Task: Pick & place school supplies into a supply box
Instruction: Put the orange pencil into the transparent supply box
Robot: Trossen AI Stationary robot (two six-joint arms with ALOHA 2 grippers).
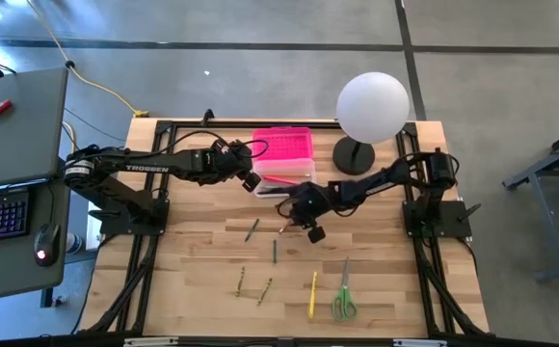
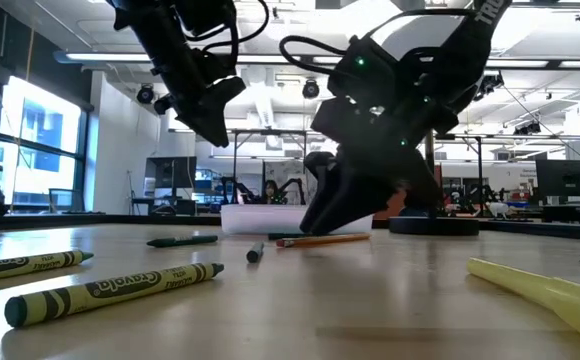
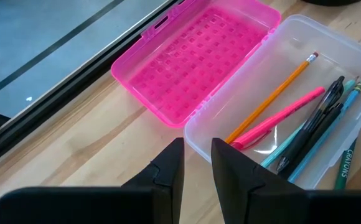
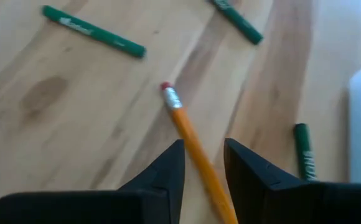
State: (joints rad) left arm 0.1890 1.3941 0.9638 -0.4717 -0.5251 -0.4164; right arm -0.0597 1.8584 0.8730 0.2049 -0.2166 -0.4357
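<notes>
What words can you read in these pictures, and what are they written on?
"Crayola": on the olive crayon lying nearest in the low view.
"TROSSEN": on the left arm in the high view.
"CRAYONS": on a green crayon beside the clear box.
Print on the second olive crayon and the green crayon under the right arm: too blurred to read.

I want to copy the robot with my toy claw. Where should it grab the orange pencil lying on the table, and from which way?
Best around the middle of the orange pencil, coming down at a slant from above. It lies flat on the wooden table, so only its long thin sides can be pinched, with one finger on each side. The right gripper hangs over it, fingers either side, not clearly gripping it yet.
</notes>
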